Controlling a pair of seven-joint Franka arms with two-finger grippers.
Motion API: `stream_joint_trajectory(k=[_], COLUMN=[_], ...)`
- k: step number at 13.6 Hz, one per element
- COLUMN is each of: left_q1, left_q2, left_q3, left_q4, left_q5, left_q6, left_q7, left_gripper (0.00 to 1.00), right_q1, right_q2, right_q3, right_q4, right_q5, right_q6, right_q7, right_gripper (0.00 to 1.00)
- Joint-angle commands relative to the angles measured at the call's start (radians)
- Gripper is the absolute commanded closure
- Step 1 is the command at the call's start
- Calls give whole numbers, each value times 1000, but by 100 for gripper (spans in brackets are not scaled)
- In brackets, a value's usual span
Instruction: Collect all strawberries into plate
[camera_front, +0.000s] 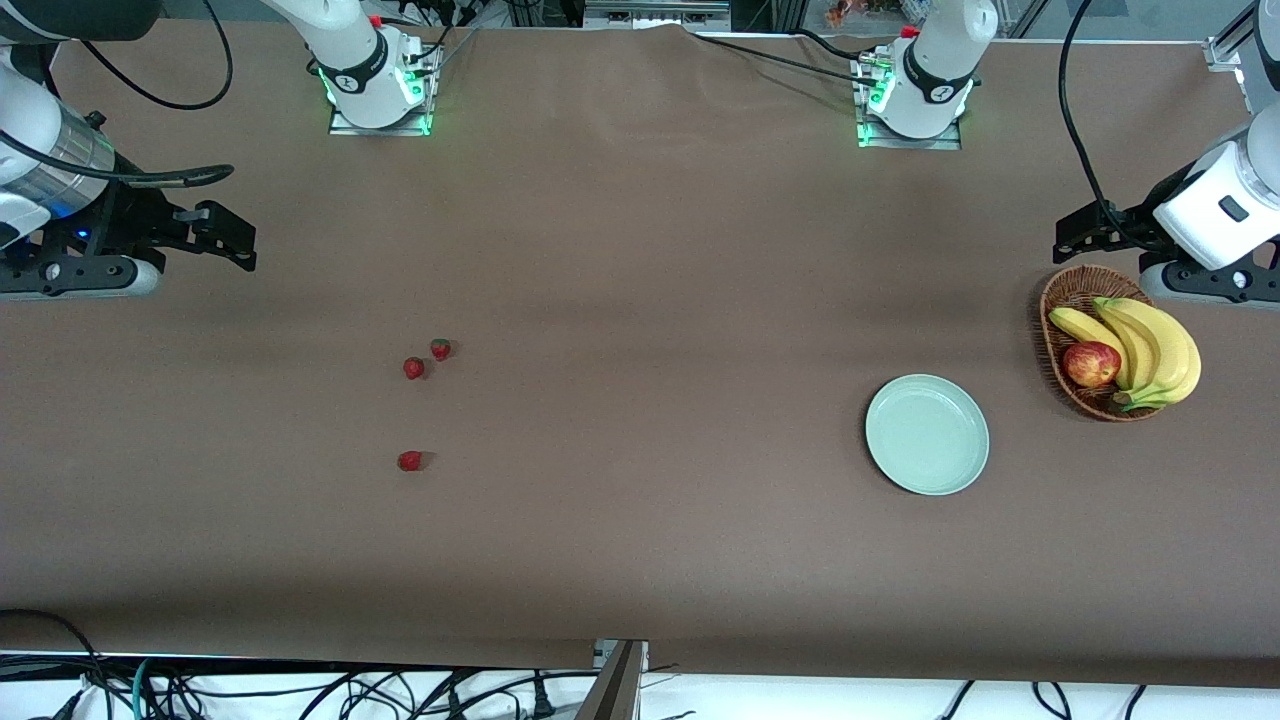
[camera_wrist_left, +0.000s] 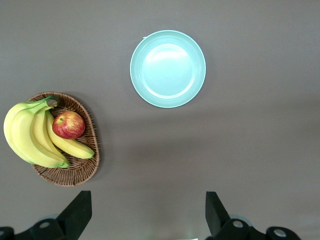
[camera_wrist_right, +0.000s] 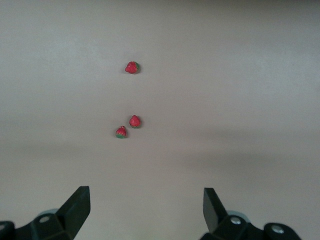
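Nearest the camera, one strawberry (camera_front: 409, 461) is lying alone on the brown bench (camera_front: 640, 520), left of centre in the front view. Two more strawberries (camera_front: 427, 358) are sitting just above it, close together. The mint plate (camera_front: 927, 434) is resting empty, well apart at centre right, beside a basket (camera_front: 1062, 300) holding bananas (camera_front: 1150, 350) and an apple (camera_front: 1091, 364). At the left edge, the right hand (camera_front: 225, 235) is hovering wide open and empty, much closer to the berries. At the right edge, the left hand (camera_front: 1075, 235) is waiting, open and empty, above the basket.
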Motion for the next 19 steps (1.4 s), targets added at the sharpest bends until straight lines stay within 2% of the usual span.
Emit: stream_joint_trajectory(k=[1,12,15,19], left_q1=[6,6,6,6], left_q2=[-7,-7,-7,-7], left_q3=[-6,-8,-6,-6], left_q4=[6,6,4,4], left_q5=[8,8,8,8], left_q6=[-14,-14,-14,-15], left_q7=[23,23,23,23], left_gripper=[0,0,0,0], right_q1=[-16,-13,-8,3], right_q2=[-3,-12,-9,2], right_q3=[1,9,12,13], right_q4=[2,7,-1,-10], right_q5=[-12,-3,-7,-1], right_q6=[-1,-4,-31,-51], right_q7=[7,-2,-147,-164], right_gripper=[0,0,0,0])
